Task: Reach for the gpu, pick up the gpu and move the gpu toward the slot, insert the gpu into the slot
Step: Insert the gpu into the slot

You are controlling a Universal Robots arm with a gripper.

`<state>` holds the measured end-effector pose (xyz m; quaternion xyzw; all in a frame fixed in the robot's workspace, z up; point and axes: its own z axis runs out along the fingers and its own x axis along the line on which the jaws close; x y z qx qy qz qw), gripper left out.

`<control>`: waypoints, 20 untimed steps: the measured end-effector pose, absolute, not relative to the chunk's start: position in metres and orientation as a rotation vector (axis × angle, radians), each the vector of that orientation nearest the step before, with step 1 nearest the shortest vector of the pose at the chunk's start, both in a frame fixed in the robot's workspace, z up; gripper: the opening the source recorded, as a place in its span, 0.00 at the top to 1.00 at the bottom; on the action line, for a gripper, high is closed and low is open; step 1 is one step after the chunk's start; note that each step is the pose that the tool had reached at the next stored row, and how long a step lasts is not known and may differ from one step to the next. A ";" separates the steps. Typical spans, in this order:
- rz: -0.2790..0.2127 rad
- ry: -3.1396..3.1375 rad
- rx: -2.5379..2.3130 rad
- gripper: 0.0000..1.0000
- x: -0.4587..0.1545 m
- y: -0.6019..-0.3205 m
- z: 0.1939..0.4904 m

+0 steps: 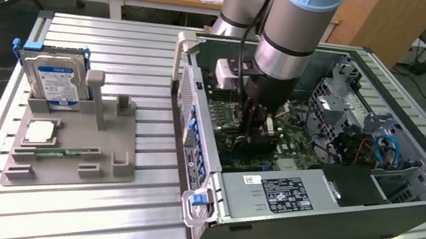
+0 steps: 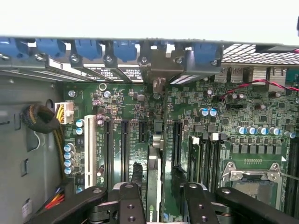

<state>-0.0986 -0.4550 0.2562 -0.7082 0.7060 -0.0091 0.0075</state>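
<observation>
Claw (image 2: 156, 186) was lowered deep inside the open computer case (image 1: 337, 203), its two black fingers (image 2: 135, 173) part open around the gpu's upper edge, one on each side of the thin card but not gripping it. In the wrist view the card stood on edge directly between the fingers, running away from the claw toward the rear wall of the case, where its silver bracket (image 2: 159, 86) met the row of blue-clipped bracket openings (image 2: 88, 49). Directly below the claw lay the green motherboard (image 2: 233, 116), and the card's lower edge sat along the slot (image 2: 156, 140), though whether it was fully seated could not be told. Parallel black connectors (image 2: 125, 144) flanked the claw on either side, with a white one (image 2: 88, 144) farther out and the square silver CPU socket (image 2: 254, 179) off to the other side. In the exterior view the arm (image 1: 290, 35) rose straight above the claw, and well apart from it, outside the case toward the exterior view's left, a grey fixture (image 1: 70, 155) held a hard drive (image 1: 55, 78) upright.
</observation>
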 end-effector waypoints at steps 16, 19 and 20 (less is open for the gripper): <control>-0.037 2.203 -2.210 0.69 -0.099 -0.454 0.275; -0.037 2.203 -2.210 0.75 -0.099 -0.454 0.275; -0.037 2.203 -2.210 0.81 -0.099 -0.454 0.275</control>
